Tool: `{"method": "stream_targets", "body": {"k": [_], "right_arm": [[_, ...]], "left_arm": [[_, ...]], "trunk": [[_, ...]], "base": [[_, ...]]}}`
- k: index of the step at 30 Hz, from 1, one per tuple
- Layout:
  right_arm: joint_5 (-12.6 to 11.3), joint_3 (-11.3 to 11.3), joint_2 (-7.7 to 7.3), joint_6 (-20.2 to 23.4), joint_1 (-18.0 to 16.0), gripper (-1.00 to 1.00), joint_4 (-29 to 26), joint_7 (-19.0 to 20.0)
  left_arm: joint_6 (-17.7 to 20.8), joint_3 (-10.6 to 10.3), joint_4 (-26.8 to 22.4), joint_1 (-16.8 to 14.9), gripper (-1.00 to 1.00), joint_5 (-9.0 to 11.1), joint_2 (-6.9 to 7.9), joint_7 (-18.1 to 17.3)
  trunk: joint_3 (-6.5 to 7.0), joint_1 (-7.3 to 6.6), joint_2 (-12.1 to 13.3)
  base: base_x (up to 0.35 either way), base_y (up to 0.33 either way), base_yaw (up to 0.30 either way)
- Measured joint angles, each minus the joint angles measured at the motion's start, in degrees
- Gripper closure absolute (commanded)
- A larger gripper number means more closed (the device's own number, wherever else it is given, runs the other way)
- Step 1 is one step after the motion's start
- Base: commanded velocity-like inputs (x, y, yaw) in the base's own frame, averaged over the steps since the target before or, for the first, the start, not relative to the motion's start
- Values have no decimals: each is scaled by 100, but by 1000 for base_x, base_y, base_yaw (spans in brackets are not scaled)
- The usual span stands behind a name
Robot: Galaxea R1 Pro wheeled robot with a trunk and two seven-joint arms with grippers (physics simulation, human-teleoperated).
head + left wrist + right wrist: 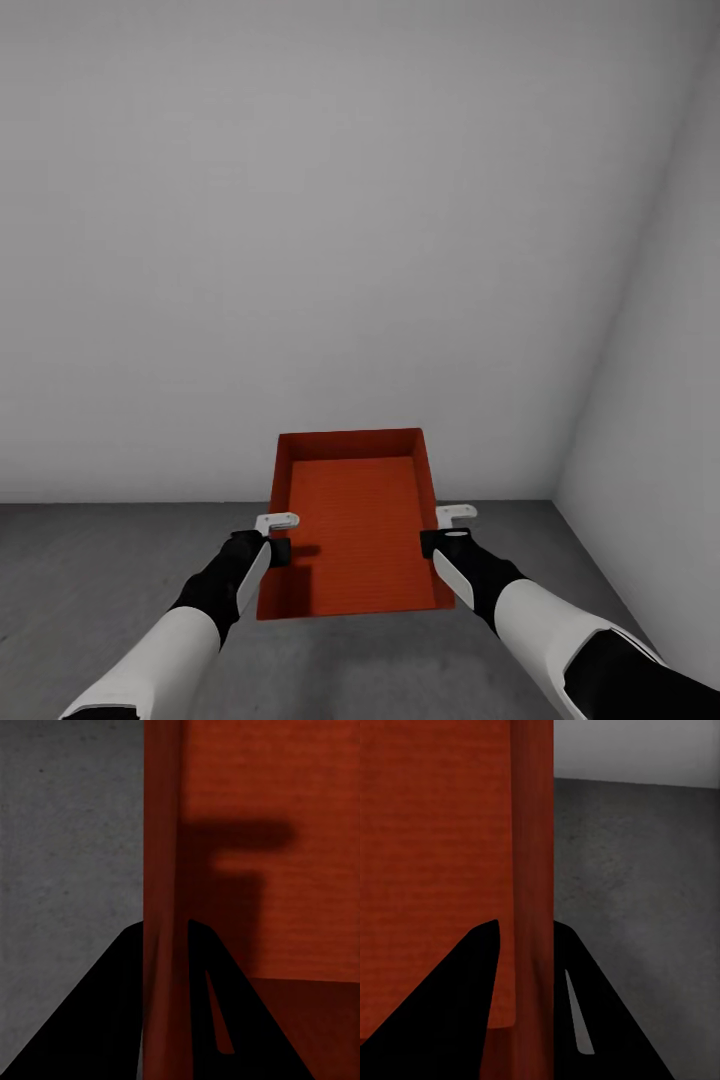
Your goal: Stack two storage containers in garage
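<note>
Storage container, red-orange, open-topped, carried in the garage.

The storage container (352, 520) is held above the grey concrete floor (100, 570) before a plain white wall (300, 250). The left gripper (277, 537) clamps the left long wall; the right gripper (440, 530) clamps the right long wall, one finger inside and one outside on each.

1. Bin (352, 525): red-orange, rectangular, open-topped, low plain walls, flat bottom, empty.
2. It is level, long axis pointing toward the white wall, held above the grey speckled floor (90, 570), side walls pinched.
</note>
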Motion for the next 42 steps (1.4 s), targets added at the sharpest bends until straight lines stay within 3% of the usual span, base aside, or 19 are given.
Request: {"method": "stream_targets", "body": {"k": [24,42], "right_arm": [[-72,36,-1,3,2,100,10,-5],[-99,53,0,3,1,100,13,-9]], "left_arm": [[40,1,-8,-2,100,-21,-1,0],[52,6,-10,-3,100,-26,-1,-1]], "trunk": [[-436,529,-966],[-917,925,-1690]], "base": [[0,0,0],[0,0,0]]}}
